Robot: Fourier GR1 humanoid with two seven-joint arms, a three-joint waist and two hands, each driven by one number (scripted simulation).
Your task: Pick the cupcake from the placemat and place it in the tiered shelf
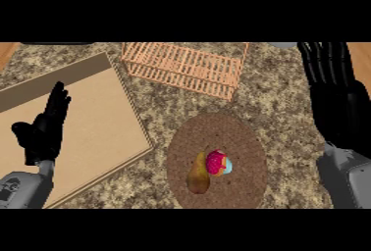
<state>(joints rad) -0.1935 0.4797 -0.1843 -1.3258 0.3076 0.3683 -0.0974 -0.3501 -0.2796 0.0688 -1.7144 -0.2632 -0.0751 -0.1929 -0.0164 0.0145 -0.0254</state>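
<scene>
Granite counter (282, 105) — left robot hand (42, 130), right robot hand (339, 105) both released, fingers straight

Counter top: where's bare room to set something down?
Bare speckled counter lies between the round brown woven placemat and the right hand, and between placemat and slatted wooden shelf. The placemat's middle is crowded: pink-frosted cupcake against a yellow-brown fruit.

Two robot arms are shown. The left hand (42, 128) is matt black, with slim fingers (58, 98) and a short thumb, and is joined to a rounded grey left forearm (25, 188) marked by small dark recesses. The right hand (340, 98) is likewise black, ribbed along its fingers (319, 59), and is mounted on a rounded grey right forearm (349, 179).
</scene>
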